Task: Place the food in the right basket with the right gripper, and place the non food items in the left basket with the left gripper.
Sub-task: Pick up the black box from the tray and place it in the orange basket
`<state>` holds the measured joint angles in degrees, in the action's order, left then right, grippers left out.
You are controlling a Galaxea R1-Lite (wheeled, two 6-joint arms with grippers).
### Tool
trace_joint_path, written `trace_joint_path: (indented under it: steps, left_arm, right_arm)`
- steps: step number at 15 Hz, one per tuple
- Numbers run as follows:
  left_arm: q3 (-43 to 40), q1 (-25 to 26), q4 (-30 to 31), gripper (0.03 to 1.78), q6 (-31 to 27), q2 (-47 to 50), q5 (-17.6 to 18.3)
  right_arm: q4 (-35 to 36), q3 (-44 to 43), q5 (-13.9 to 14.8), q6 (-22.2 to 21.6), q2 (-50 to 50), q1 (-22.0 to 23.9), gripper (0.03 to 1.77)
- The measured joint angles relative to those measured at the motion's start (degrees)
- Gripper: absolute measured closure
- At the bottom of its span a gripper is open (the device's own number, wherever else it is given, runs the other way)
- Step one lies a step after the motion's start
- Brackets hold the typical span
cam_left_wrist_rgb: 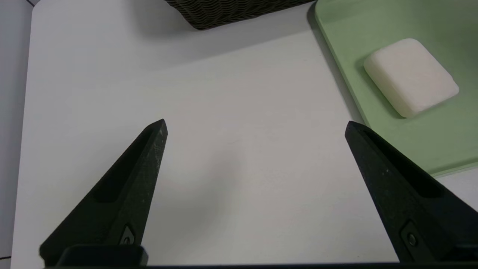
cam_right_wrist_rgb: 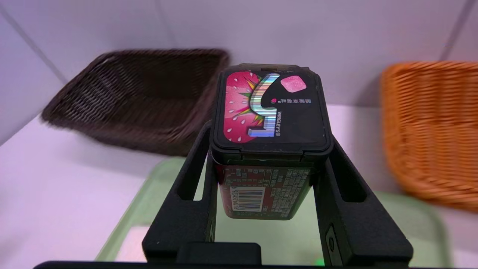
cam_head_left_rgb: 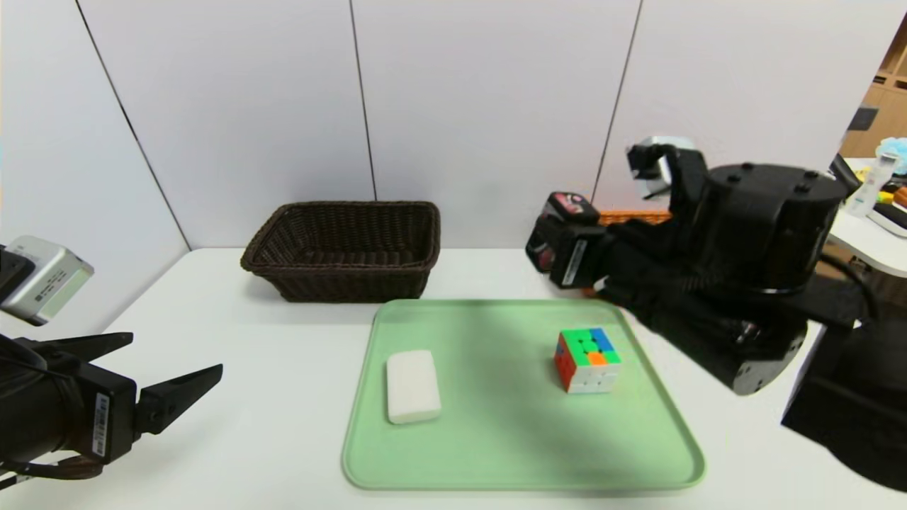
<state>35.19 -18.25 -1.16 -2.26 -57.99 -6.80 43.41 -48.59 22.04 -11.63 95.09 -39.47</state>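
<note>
Packet point(cam_head_left_rgb: 571, 205): food, gripped above the counter point(cam_head_left_rgb: 283, 368), right of centre in the head view; its printed lid faced up and its long axis looked close to upright.
Right hand point(cam_right_wrist_rgb: 271, 149): closed on the packet, a finger on either flank; the arm reached in from the right edge of the head frame.
Orange basket point(cam_right_wrist_rgb: 433, 138): the packet's likely goal; it lay toward the robot's right of the packet and farther back, well apart from it in the right wrist view; the coming move seemed to call for a shift rightward and forward, then a lowering.
Dark basket point(cam_head_left_rgb: 340, 273): on the packet's other side, left of centre in the head frame; the wrong one for food.
Nearer arm: the right, already bearing the load.
Left hand point(cam_head_left_rgb: 177, 352): spread wide with nothing in it, lower left of the head frame; idle.
Soap point(cam_head_left_rgb: 413, 387) and cube point(cam_head_left_rgb: 589, 360): both on the green tray point(cam_head_left_rgb: 510, 480), lower middle and lower right of the head frame; left-hand work yet to be done.
Between views: the head view had the orange basket mostly hidden behind the right arm; the right wrist view bared its woven inside, plus the packet's barcode point(cam_right_wrist_rgb: 247, 198).
</note>
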Motion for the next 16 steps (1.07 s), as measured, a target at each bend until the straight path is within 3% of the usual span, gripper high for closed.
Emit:
trace_joint_path:
  steps: [5,8,12,16]
  left_arm:
    - [-0.1,-0.2,0.0,0.12,0.0,0.0,0.3]
    - [0.0,-0.3,0.1,0.12,0.1,-0.4,0.8]
    - [0.3,-0.4,1.2,0.12,0.1,-1.1,0.9]
    - [0.0,-0.4,2.0,0.12,0.1,-2.0,1.0]
  right_arm:
    - [-15.4,-11.5,-9.8,2.4,-2.6,19.5,1.08]
    - [-19.2,-14.9,-15.5,3.2,0.4,28.1,1.08]
    - [-19.3,-16.6,-19.4,3.4,6.0,33.4,1.08]
    - [-18.7,-19.6,-20.0,3.4,12.7,36.0,1.08]
